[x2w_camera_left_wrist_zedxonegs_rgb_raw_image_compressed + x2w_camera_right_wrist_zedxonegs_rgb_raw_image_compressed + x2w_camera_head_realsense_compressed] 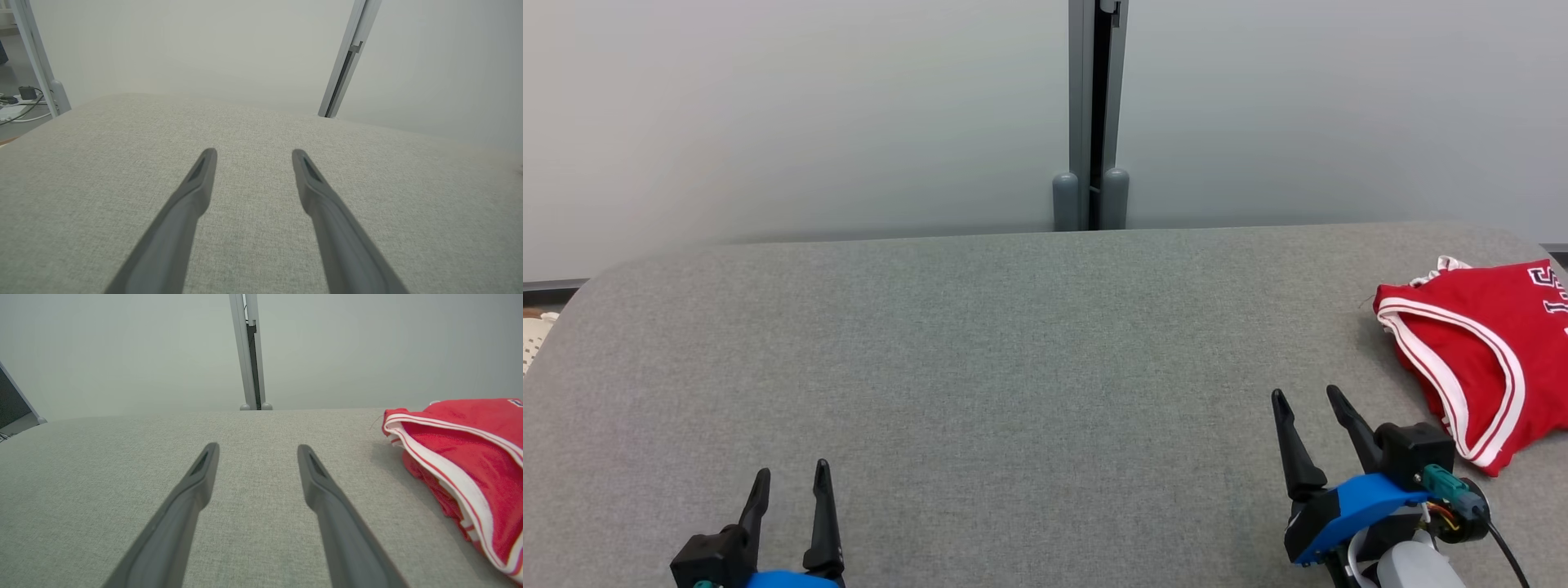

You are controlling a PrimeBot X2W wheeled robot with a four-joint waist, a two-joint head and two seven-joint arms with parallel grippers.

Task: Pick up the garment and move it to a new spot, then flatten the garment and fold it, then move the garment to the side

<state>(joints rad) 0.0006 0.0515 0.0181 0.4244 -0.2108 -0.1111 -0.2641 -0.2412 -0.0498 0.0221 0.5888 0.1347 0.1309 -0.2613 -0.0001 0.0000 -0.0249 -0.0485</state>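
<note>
The garment is a red jersey with white trim, lying folded at the far right of the grey fabric table. In the right wrist view the garment lies to the right of the fingers, apart from them. My right gripper stands open just left of the garment, with nothing between its fingers. My left gripper stands open at the lower left, far from the garment, empty too. In the left wrist view, bare table shows between the fingers.
Behind the table runs a pale frosted wall with a grey vertical post at its middle. Cables and a plug lie on the floor off the table's left end. The table's left corner is rounded.
</note>
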